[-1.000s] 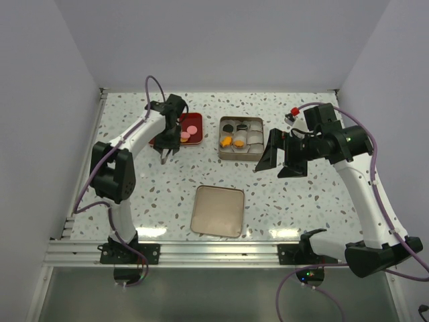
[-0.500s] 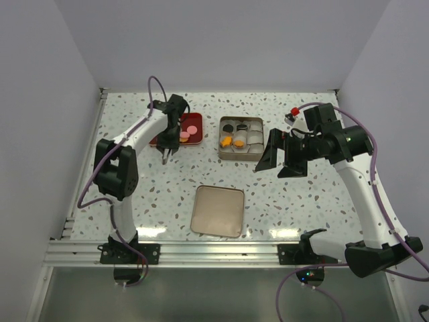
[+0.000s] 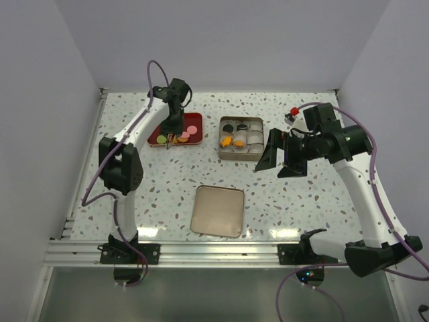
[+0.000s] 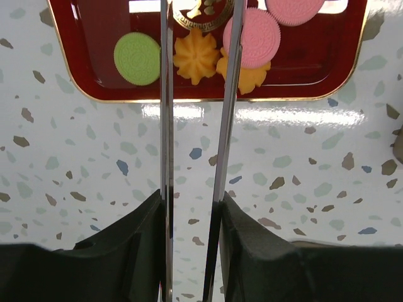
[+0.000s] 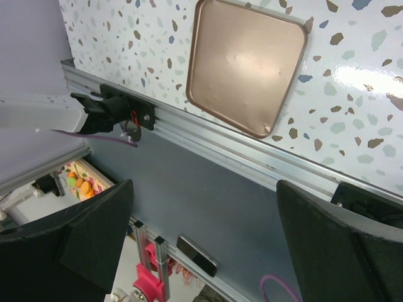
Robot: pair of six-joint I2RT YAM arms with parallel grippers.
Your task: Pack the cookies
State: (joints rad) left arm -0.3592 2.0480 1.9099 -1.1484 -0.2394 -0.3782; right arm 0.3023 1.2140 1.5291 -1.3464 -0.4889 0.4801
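Note:
The cookies lie on a red tray (image 3: 194, 118) at the back left: a green one (image 4: 137, 58), an orange flower-shaped one (image 4: 196, 56), a second orange one (image 4: 250, 74) and two pink ones (image 4: 257, 36). My left gripper (image 4: 200, 12) hangs over the tray's near edge. Its long metal fingers (image 4: 165, 100) stand apart on either side of the orange flower cookie, and their tips run off the top of the view. More orange cookies (image 3: 232, 142) and black cookies (image 3: 234, 127) sit in white paper cups inside a tin box (image 3: 241, 153). My right gripper (image 3: 280, 161) hovers wide open to the right of the box, holding nothing.
A tan square lid (image 3: 218, 211) lies flat near the front edge, also seen in the right wrist view (image 5: 245, 63). A small red object (image 3: 293, 111) sits at the back right. The aluminium rail (image 5: 264, 163) marks the table's near edge.
My left gripper has moved from the table in front of the red tray back over the tray, and its fingers have narrowed. The right arm has not moved.

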